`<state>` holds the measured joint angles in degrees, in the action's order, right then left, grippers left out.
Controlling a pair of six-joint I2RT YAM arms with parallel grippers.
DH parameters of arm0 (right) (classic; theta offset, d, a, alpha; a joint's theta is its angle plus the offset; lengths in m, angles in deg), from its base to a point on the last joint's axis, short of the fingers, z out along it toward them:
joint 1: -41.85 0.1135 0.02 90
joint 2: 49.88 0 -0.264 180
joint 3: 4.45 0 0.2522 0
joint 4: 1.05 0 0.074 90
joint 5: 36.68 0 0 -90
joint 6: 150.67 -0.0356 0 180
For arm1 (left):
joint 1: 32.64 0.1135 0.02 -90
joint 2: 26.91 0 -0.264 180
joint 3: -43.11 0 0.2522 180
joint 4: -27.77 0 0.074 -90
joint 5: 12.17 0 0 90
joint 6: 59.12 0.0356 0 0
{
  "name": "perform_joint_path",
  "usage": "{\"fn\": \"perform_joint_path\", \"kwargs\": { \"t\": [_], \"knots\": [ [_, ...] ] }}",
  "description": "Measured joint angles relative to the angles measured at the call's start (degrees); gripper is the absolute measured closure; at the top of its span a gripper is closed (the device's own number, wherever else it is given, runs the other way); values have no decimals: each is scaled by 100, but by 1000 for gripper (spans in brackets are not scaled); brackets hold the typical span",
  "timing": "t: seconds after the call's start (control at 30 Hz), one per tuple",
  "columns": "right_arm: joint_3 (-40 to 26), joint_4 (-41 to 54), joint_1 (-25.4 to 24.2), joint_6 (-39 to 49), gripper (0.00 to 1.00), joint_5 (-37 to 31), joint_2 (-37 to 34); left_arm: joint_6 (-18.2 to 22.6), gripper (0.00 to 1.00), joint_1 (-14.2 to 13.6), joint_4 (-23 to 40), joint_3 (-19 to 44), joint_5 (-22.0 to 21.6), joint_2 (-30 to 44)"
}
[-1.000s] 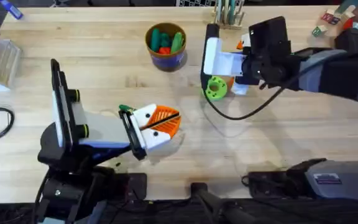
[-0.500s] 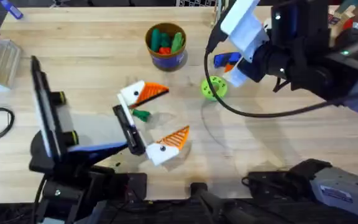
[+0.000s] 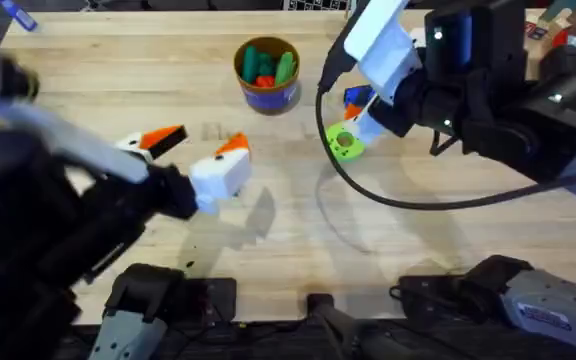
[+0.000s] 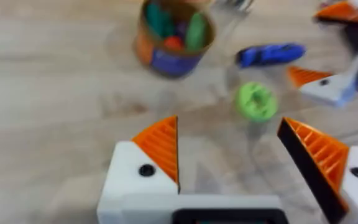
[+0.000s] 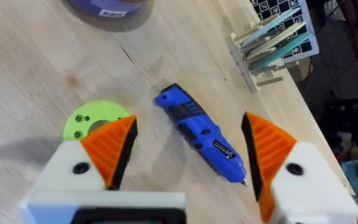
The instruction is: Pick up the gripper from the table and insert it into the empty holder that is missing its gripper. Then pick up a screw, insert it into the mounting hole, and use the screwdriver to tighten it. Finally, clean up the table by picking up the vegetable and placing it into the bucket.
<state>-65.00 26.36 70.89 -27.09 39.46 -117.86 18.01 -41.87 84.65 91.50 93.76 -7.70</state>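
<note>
My left gripper (image 3: pixel 198 152) hangs open above the table's left middle, its arm risen close under the camera; nothing sits between its orange-tipped fingers (image 4: pixel 160 149). Over the blue screwdriver (image 5: pixel 201 134), which lies on the wood at the back right, my right gripper (image 5: pixel 190 121) is spread open, apart from it. The purple-blue bucket (image 3: pixel 266 72) stands at the back centre, holding green and orange toy vegetables. The loose gripper piece, an empty holder, a screw and the vegetable named in the task are out of view.
A bright green disc (image 3: pixel 343 143) with holes lies just in front of the screwdriver (image 3: pixel 358 97). A wooden rack of tools (image 5: pixel 278 43) stands at the back edge. A black cable (image 3: pixel 368 190) loops across the table's right middle.
The left gripper, shut low over the table one second ago, has opened and risen toward the camera, swinging left. The right gripper still hovers over the screwdriver.
</note>
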Motion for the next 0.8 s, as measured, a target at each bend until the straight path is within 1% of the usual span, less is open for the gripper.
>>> {"fn": "perform_joint_path", "kwargs": {
  "t": [0.1,0.2,0.27,0.33,0.43,0.5,0.57,0.63,0.67,0.73,0.8],
  "knots": [
    [0,-2,0,-19,10,0,0,-9,15,0,642,561,-401,932],
    [0,0,0,-20,10,0,0,-285,15,0,1069,1027,-521,1925],
    [0,0,0,-20,9,-1,0,-519,15,0,1203,1246,-455,2483],
    [0,2,0,-20,10,0,0,-724,15,0,1208,1339,-258,2930],
    [0,0,0,-20,11,0,0,-1005,15,0,1366,1354,101,3437],
    [0,1,0,-21,10,0,0,-1262,15,-2,1413,1354,138,3771],
    [0,2,0,-21,10,0,0,-1889,15,-1,1568,1356,7,4121],
    [0,2,0,-20,10,0,0,-2704,15,-2,1743,1356,-198,4484],
    [0,2,0,-22,10,0,0,-3026,15,-2,1723,1356,-275,4670],
    [0,2,0,-22,11,0,0,-3505,16,0,1551,1356,-395,5024],
    [0,2,0,-22,10,0,0,-3849,15,-2,1365,1356,-467,5406]
  ]
}}
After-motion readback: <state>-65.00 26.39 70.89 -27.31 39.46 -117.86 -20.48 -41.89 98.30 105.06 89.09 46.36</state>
